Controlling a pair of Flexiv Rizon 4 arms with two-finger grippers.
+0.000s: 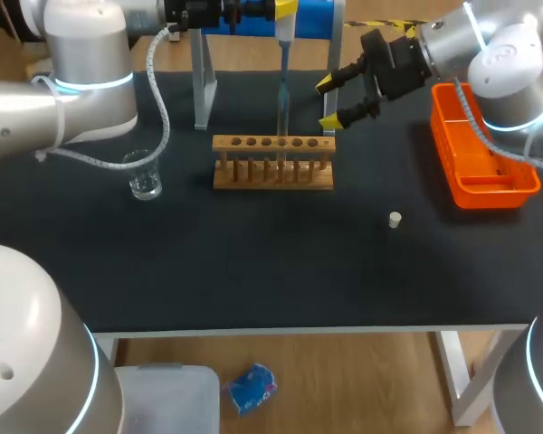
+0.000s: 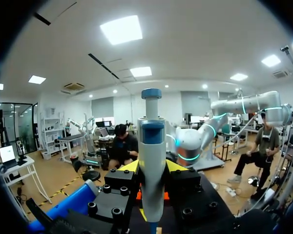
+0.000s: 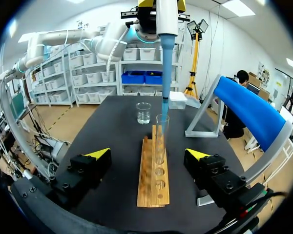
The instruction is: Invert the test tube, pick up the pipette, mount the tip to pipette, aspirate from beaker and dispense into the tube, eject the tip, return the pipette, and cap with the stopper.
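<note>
Firmly clamped from both sides, the pipette (image 2: pixel 152 161) stands upright in the left gripper (image 2: pixel 152 169), its black finger blocks and yellow pads pressed against the smooth white barrel. A blue band and a blue plunger button sit at the barrel's upper end. From the barrel hangs a slim, translucent blue tip (image 3: pixel 164 100), tapering down into the mouth of the test tube (image 3: pixel 160 139). That tube is clear glass, upright in one hole of a pale wooden rack (image 1: pixel 273 165) with a row of round holes, near the middle of the matte black table (image 1: pixel 253 262).

The right gripper (image 1: pixel 335 101) hangs just beside the rack with its fingers spread wide and nothing between them.

A small clear glass beaker (image 1: pixel 145 177) stands on the rack's other side. A little white stopper (image 1: pixel 395 219) lies alone on the cloth, well apart. An orange plastic tray (image 1: pixel 481 172) sits under the right arm, and a blue-topped stand (image 3: pixel 249 114) on grey legs rises behind the rack.
</note>
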